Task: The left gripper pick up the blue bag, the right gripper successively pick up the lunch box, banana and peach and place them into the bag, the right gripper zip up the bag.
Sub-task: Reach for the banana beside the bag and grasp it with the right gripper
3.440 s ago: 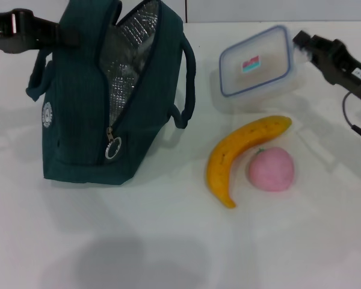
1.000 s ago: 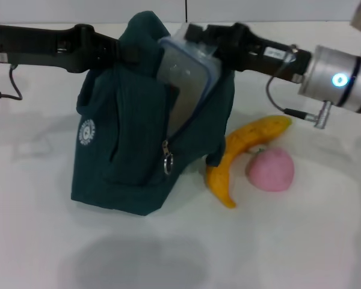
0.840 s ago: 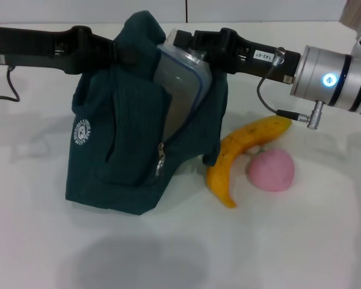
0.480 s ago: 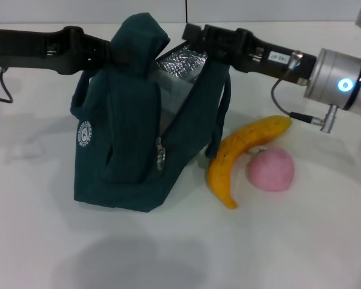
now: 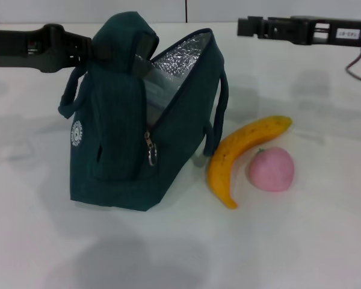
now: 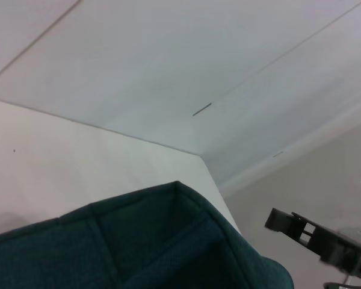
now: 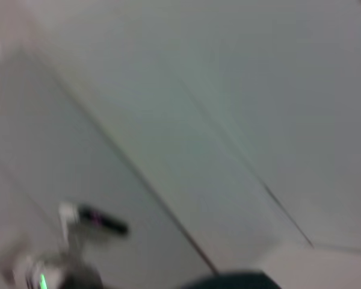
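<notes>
The blue bag (image 5: 126, 132) stands on the white table with its zip open and its foil lining showing. My left gripper (image 5: 96, 49) reaches in from the left and is shut on the bag's top edge, holding it up. The lunch box (image 5: 158, 84) lies inside the bag, only a pale clear part of it showing in the opening. To the right of the bag lies the banana (image 5: 240, 150), with the peach (image 5: 271, 169) touching its right side. My right gripper (image 5: 245, 26) hovers at the back right, above and clear of the bag, open and empty. The left wrist view shows bag fabric (image 6: 138, 241) and the right gripper (image 6: 292, 223).
The white table (image 5: 180, 247) stretches in front of the bag and the fruit. One bag handle (image 5: 221, 102) hangs on the side toward the banana. A cable (image 5: 356, 60) trails from the right arm at the far right edge.
The right gripper pushed the lunch box into the bag, let it go, and drew back up and to the right. The bag shifted slightly in the left gripper's hold.
</notes>
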You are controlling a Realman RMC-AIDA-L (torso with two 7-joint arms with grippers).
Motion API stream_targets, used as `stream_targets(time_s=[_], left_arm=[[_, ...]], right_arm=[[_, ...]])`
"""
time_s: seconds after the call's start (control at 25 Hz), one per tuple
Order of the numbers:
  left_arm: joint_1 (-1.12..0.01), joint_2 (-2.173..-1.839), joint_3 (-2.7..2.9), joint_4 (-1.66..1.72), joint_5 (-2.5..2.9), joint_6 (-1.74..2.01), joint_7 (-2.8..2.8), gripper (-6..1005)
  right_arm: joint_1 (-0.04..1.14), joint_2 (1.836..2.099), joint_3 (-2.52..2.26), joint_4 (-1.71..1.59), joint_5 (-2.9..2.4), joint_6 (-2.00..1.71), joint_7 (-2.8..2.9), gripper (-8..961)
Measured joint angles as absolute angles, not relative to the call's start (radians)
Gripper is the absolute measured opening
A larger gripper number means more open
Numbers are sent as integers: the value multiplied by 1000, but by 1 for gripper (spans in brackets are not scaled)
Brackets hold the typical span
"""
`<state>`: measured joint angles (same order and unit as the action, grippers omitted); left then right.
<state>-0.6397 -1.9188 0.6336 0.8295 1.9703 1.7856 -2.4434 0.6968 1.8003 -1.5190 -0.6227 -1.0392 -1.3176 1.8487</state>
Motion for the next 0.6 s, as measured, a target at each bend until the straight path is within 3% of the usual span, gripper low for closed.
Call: stream_targets(time_s=[0.12, 0.2, 0.36, 0.6], left_arm=[[-637, -1919, 634, 843, 1968, 1786, -2439, 36], [-636, -1919, 633, 844, 1968, 1786, -2434, 36], [-640, -1919, 634, 846, 1968, 1786, -2426, 36], [-648, -1923, 634, 847, 1968, 1787, -2415, 36]], right_arm=[[725, 1774, -1409, -766, -1376, -1329, 1986, 682], [767, 1776, -1322, -830, -1616, -1380, 2058, 685], [873, 1791, -1218, -911, -2002, -1530, 2098, 704], [993, 1846, -1219, -971, -2378, -1619, 2031, 747]])
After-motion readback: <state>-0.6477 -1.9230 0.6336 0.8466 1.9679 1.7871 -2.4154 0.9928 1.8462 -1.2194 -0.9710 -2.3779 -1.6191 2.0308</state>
